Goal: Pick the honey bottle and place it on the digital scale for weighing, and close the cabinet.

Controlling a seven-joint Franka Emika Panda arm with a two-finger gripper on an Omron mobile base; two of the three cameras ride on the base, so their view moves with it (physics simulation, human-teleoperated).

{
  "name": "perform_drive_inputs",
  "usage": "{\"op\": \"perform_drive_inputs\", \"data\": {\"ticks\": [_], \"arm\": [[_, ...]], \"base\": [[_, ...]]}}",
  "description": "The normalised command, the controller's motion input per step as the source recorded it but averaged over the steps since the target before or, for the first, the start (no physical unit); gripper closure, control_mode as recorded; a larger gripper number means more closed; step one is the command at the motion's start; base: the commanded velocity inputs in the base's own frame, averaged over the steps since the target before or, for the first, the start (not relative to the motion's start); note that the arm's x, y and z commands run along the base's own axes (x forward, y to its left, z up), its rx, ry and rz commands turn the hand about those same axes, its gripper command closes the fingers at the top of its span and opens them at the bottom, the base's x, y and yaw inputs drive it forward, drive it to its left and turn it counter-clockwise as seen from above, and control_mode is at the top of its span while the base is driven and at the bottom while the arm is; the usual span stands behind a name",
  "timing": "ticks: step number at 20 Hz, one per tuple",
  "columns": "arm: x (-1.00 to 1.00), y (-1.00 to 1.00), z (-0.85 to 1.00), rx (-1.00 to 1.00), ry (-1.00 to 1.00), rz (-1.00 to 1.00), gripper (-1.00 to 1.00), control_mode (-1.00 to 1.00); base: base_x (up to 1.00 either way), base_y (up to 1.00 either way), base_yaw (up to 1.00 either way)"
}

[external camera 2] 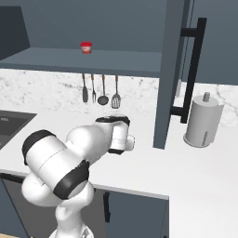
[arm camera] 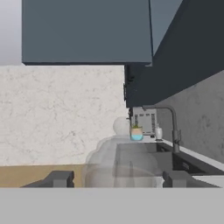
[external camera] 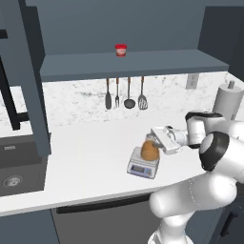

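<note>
I see the honey bottle point(external camera: 149, 151) standing on the digital scale point(external camera: 143, 165) on the bench point(external camera: 90, 157). The claw point(external camera: 153, 143) seems closed around it, both fingers in view. Cabinet point(external camera: 28, 86) doors hang open; the arm reaches sideways, elbow bent.
</note>
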Motion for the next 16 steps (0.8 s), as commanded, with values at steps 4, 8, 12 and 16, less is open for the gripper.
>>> {"op": "perform_drive_inputs", "data": {"ticks": [4, 8, 12, 16], "arm": [[0.12, 0.00, -0.15, 0.00, -0.06, 0.00, 1.00, -1.00], [0.14, 0.00, -0.14, 0.00, -0.11, 0.00, 1.00, -1.00], [0.13, 0.01, -0.15, 0.00, -0.10, 0.00, 1.00, -1.00], [0.16, 0.03, -0.15, 0.00, -0.08, 0.00, 1.00, -1.00]], "base": [[0.00, 0.00, 0.00], [0.00, 0.00, 0.00], [0.00, 0.00, 0.00], [0.00, 0.00, 0.00]]}}
